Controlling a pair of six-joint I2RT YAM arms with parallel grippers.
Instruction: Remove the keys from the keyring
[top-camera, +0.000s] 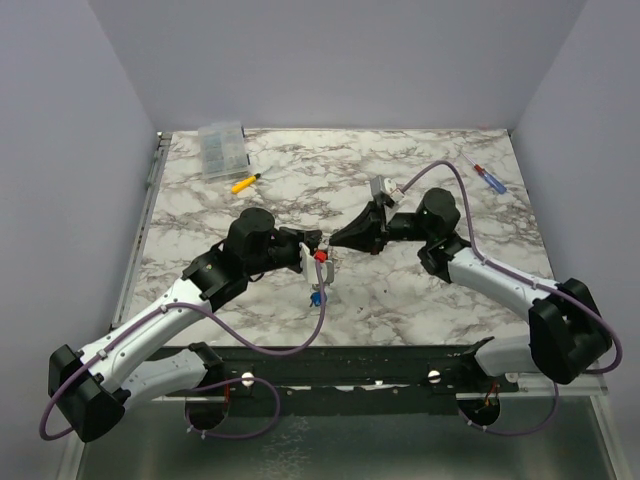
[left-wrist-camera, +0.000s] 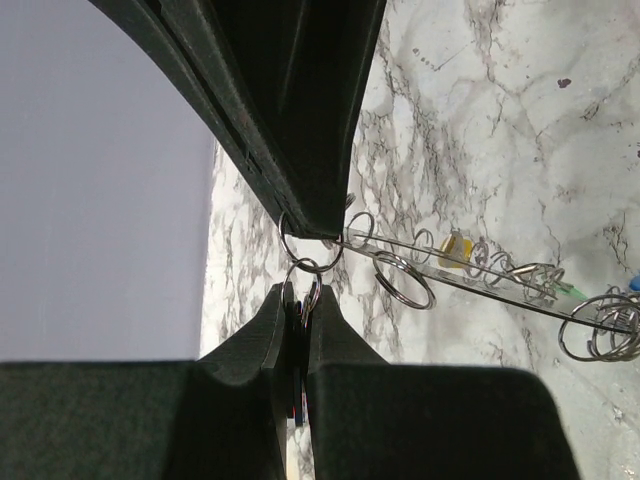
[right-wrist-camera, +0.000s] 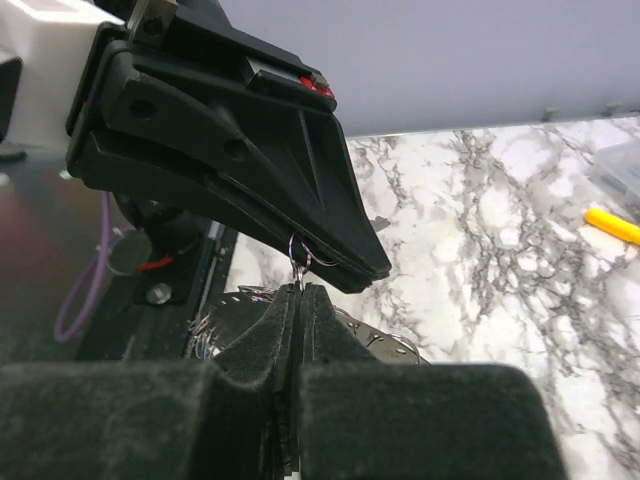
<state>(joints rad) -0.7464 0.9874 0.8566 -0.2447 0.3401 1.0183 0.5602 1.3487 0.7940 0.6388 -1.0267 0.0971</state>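
Note:
The keyring (left-wrist-camera: 480, 282) is a flat grey metal ring seen edge-on, held above the table between my two grippers; in the top view (top-camera: 322, 278) it hangs down from them. Small split rings line its rim, with yellow (left-wrist-camera: 457, 250) and green (left-wrist-camera: 570, 290) keys on them. My left gripper (left-wrist-camera: 298, 292) is shut on a dark key whose split ring (left-wrist-camera: 305, 270) pokes out of the tips. A red cable plug shows near its tips in the top view, where the left gripper (top-camera: 308, 258) faces the right gripper (top-camera: 333, 240). My right gripper (right-wrist-camera: 298, 292) is shut at the keyring's rim (right-wrist-camera: 400, 345). A blue key (top-camera: 316, 297) dangles lowest.
A clear plastic box (top-camera: 222, 150) and a yellow-handled screwdriver (top-camera: 245, 183) lie at the back left. A red-and-blue screwdriver (top-camera: 490, 180) lies at the back right. The black base rail (top-camera: 340, 365) runs along the near edge.

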